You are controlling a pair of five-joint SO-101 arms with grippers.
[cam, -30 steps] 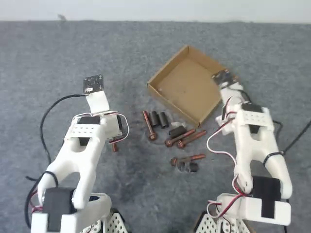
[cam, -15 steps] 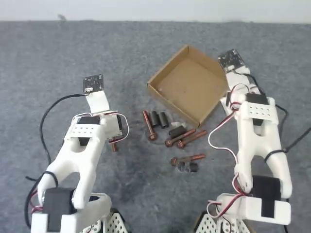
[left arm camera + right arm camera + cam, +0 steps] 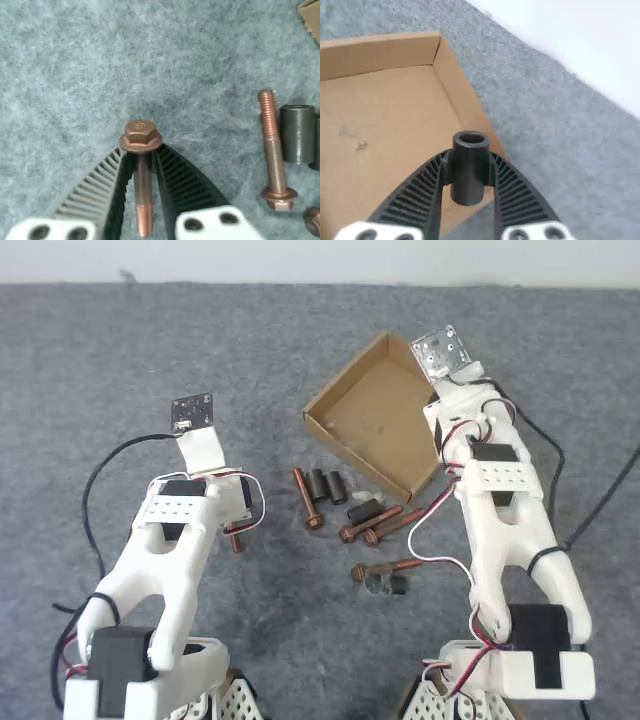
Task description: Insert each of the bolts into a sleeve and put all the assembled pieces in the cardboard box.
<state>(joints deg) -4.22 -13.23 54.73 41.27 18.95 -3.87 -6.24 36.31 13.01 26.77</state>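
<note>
My left gripper (image 3: 141, 150) is shut on a copper bolt (image 3: 142, 172), hex head pointing away from the wrist, low over the grey carpet. In the high view this bolt (image 3: 236, 534) shows beside the left arm. My right gripper (image 3: 468, 156) is shut on a dark sleeve (image 3: 469, 170), open end outward, held above the right corner of the cardboard box (image 3: 380, 115). The box (image 3: 365, 415) has nothing in it. Loose bolts (image 3: 306, 498) (image 3: 381, 524) (image 3: 388, 567) and dark sleeves (image 3: 326, 485) (image 3: 364, 511) (image 3: 387, 585) lie between the arms.
The left wrist view shows another bolt (image 3: 272, 150) and a sleeve (image 3: 297, 133) close beside the held bolt. The box wall (image 3: 360, 455) faces the loose parts. Cables hang off both arms. Open carpet lies to the far left and front centre.
The right arm has swung away from me and leftward, carrying the sleeve from the box's near right side to over its right corner. The left arm has stayed still.
</note>
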